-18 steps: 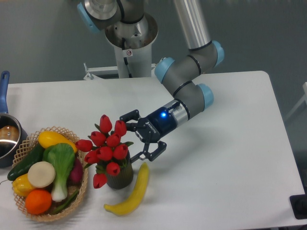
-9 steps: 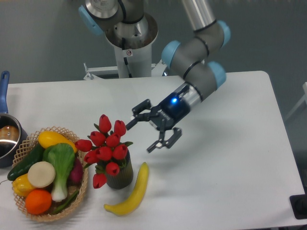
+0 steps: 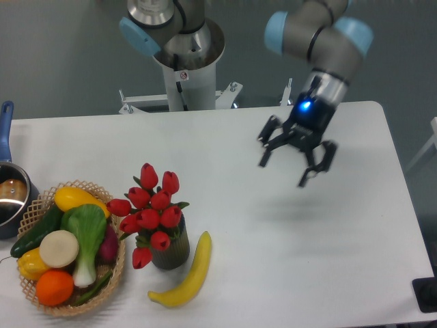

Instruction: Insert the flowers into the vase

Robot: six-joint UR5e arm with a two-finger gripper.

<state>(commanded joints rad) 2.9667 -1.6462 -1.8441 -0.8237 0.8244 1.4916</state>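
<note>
The flowers, a bunch of red tulip buds with green leaves, stand in the vase, a short dark ribbed cylinder near the table's front left. One bud droops over the vase's left side. My gripper hangs above the table's right half, far from the vase, pointing more sideways than down. It is open and nothing sits between its fingers.
A yellow banana lies just right of the vase. A wicker basket of vegetables and fruit, with a bok choy, sits to the left. A blue-handled metal pot is at the left edge.
The gripper has drawn away from the tulips, swinging right across the table, staying open. The flowers remain standing in the vase.
</note>
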